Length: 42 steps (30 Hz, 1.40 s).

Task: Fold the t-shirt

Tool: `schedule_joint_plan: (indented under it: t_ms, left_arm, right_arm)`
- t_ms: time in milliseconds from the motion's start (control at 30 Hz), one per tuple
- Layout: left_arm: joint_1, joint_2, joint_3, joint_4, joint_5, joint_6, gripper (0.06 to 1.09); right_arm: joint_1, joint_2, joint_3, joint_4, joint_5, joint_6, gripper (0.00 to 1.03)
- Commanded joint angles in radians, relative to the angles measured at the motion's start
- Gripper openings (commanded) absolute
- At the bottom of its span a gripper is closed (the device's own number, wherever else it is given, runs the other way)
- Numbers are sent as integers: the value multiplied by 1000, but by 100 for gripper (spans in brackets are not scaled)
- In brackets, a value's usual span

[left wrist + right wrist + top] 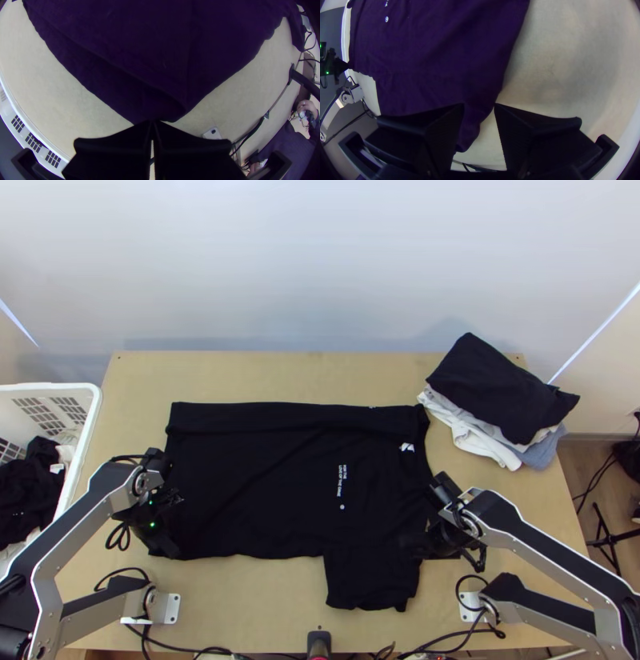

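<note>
Left end effector (170, 550) clamped on white-lettered t-shirt (256, 488), right end effector (410, 547), fingers apart

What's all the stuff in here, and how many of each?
t-shirt: 1, black, mostly spread on table
table: 1, light wood, middle
clothes pile: 1, black over white and blue-grey, table's far right
basket: 1, white, left of table
basket clothes: can't count, mostly black
brackets: 2, whitish, table's near part
cables: several, black, near edge
stand: 1, black, floor, right
arms: 2, silver and black, left and right
left claw: 1, black, shut on t-shirt's near left corner
right claw: 1, black, open by near sleeve
</note>
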Motion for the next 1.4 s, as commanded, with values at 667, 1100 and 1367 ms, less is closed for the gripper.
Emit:
schedule_joint_plan:
  t_ms: [667,1100,1367]
  left_arm:
    - [3,-19,6,-7,22,0,10]
    - [29,-20,29,-12,34,8,10]
    - [93,-17,78,-12,178,-35,9]
  right_arm:
    - [23,-33,-21,20,15,-64,91]
    - [43,-65,-15,37,32,-80,3]
    - [-20,-110,13,37,33,-103,3]
